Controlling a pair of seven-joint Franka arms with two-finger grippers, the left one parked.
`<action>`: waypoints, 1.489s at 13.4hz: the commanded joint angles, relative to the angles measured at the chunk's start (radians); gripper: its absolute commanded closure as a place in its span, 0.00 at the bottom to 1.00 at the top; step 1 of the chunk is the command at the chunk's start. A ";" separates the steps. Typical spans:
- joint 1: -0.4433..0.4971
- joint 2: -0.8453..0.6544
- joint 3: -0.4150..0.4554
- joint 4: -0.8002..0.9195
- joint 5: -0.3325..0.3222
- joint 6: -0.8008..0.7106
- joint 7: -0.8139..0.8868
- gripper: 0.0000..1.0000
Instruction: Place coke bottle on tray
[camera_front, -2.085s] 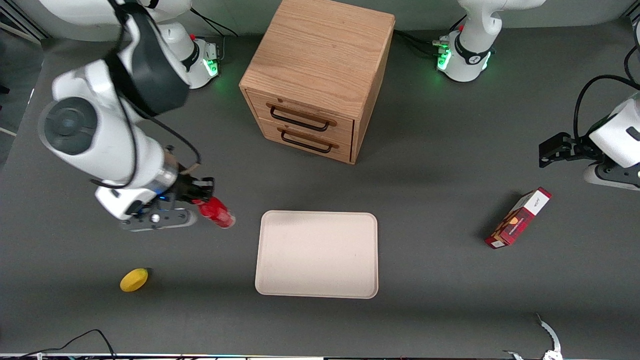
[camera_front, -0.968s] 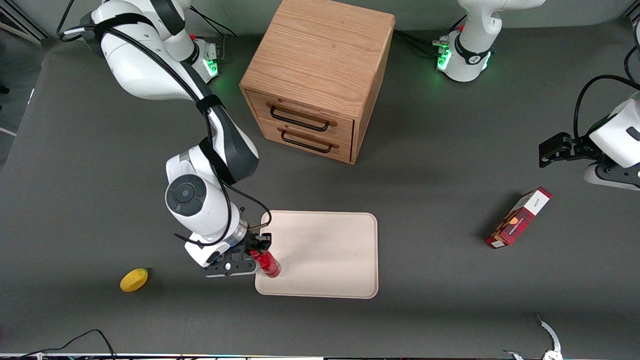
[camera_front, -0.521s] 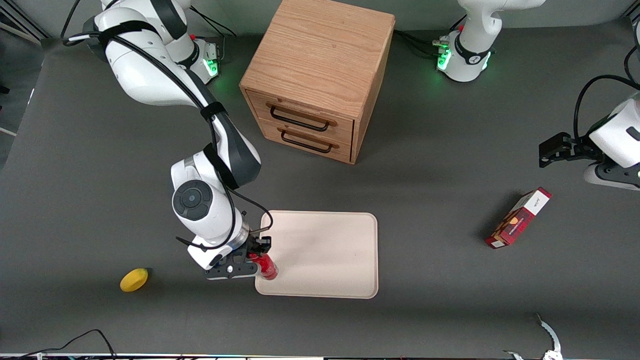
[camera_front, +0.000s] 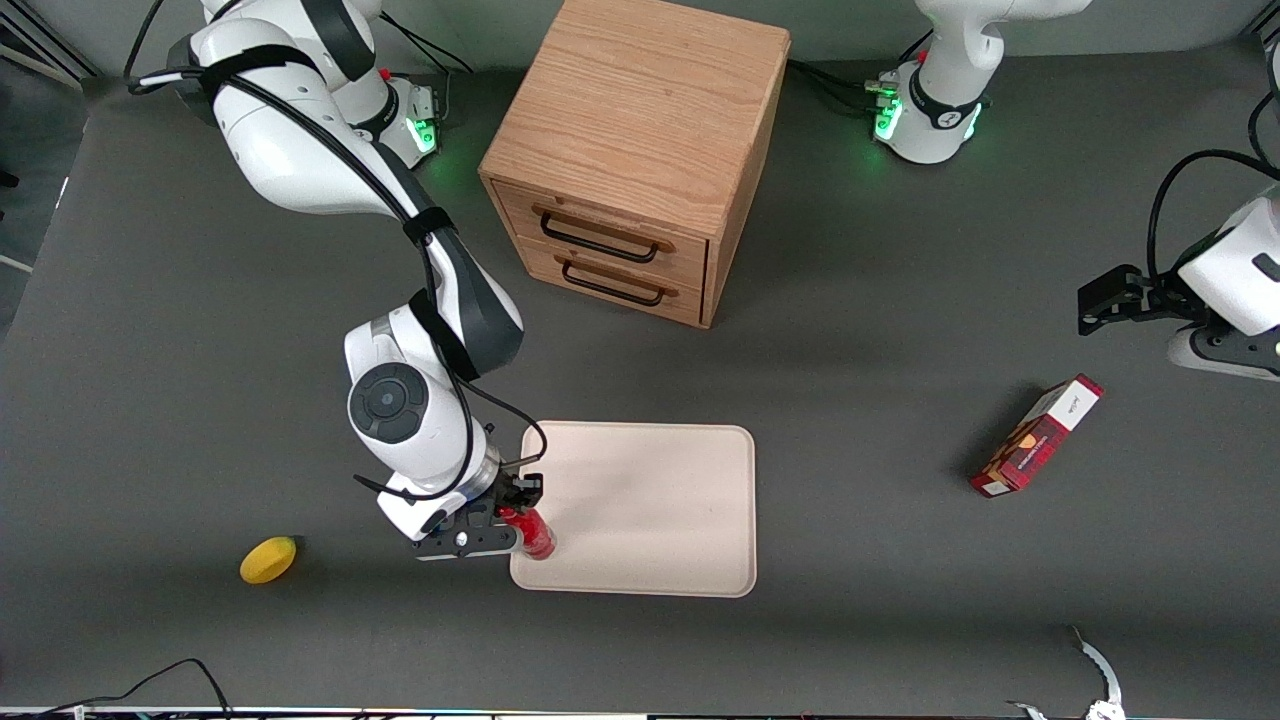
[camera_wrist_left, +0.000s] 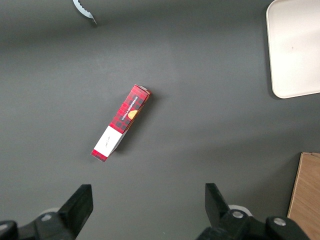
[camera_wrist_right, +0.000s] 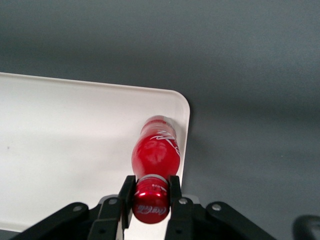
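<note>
The coke bottle (camera_front: 533, 532) is what you need to follow: a small bright red bottle with a red cap, gripped at its neck between the 2 fingers (camera_wrist_right: 126, 192) of the right arm's gripper (camera_front: 518, 512). The wrist camera shows the jaws clamped on either side of the cap, with the bottle's body reaching down to the tray (camera_front: 650, 500), just inside the rounded corner at the working arm's end and nearest the front camera. Whether the base actually touches the tray cannot be told.

Scanning the front view from its left edge, you meet a yellow lemon (camera_front: 268, 559) on the dark grey table (camera_front: 850, 620), toward the working arm's end. Next comes the gripper with the bottle, then the cream-beige tray. The wooden cabinet (camera_front: 635, 150) with 2 drawers stands farther from the front camera than the tray. A red rectangular box (camera_front: 1036, 437) lies toward the parked arm's end.
</note>
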 joint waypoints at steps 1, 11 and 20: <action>0.013 0.008 -0.012 0.026 -0.020 0.010 0.028 0.61; 0.013 0.008 -0.012 0.026 -0.021 0.021 0.028 0.00; -0.088 -0.375 0.001 -0.343 -0.018 -0.065 -0.101 0.00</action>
